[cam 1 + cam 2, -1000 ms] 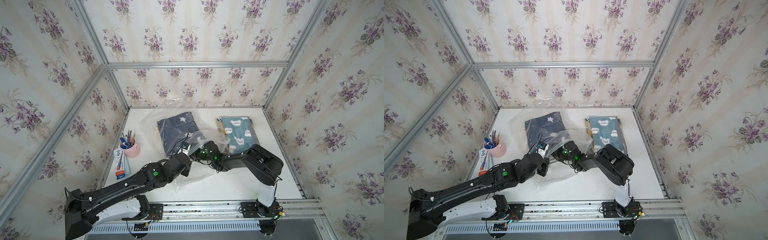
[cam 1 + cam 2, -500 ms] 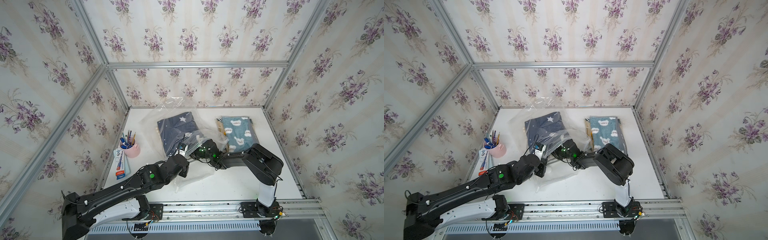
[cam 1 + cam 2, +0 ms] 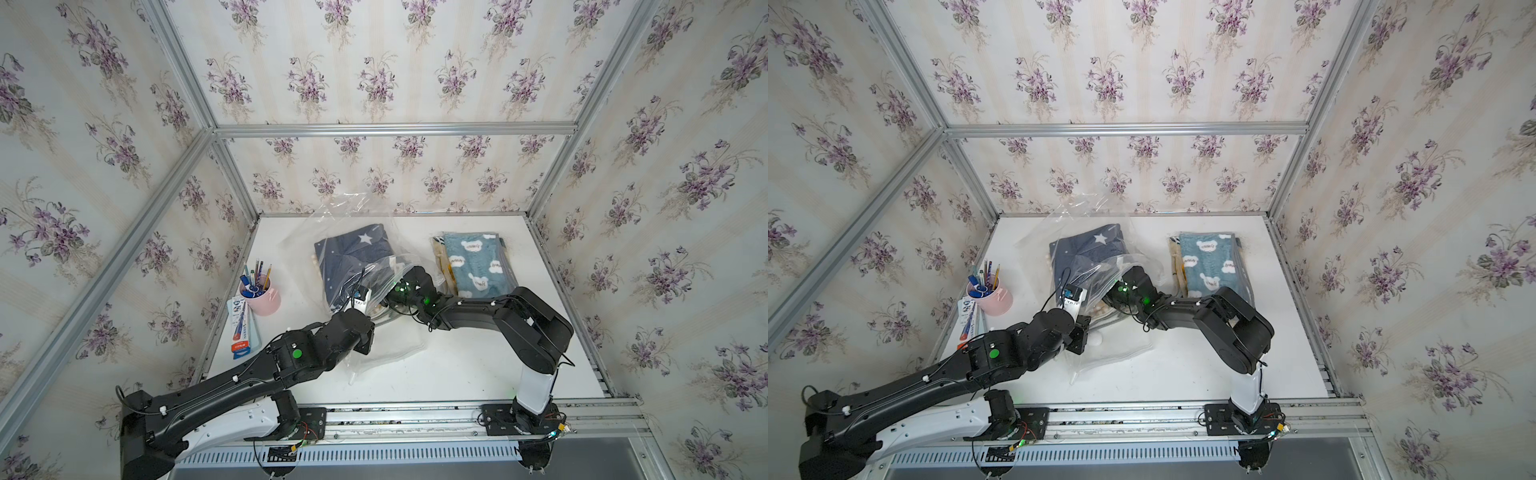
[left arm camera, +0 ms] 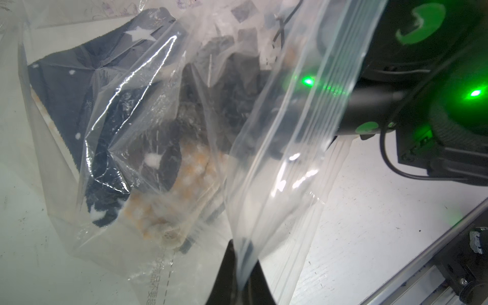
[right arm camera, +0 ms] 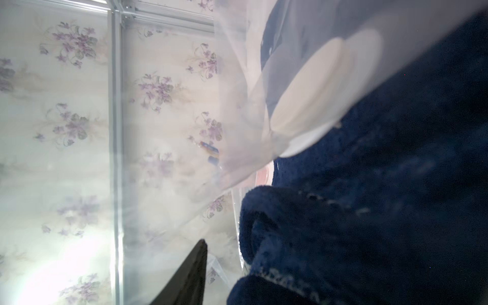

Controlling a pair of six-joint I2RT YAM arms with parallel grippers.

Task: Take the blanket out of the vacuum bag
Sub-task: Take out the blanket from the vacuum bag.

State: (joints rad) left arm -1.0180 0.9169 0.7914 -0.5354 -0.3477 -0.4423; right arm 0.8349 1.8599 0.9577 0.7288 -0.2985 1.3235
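Since a second ago your left pincer [image 4: 241,266], clamped on the zip edge of the large clear crinkly plastic vacuum bag [image 3: 399,345], is holding it in place, while your right pincer [image 3: 399,280], whose grip I cannot tell, is reaching inside for the navy star-printed fleece blanket [image 3: 353,253] lying bagged on the white bench [image 3: 457,374], next needing a firm pinch.

Black arms [image 3: 232,380], white bases [image 3: 232,424], green dots [image 3: 296,353]

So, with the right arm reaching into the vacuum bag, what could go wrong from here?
The left gripper pinches the vacuum bag only by its zip-seal edge, so the plastic may slip free under a pull.
Whether the right gripper grips the navy star blanket is hidden, and it might catch bag film too.
The bag could drag along with the blanket.
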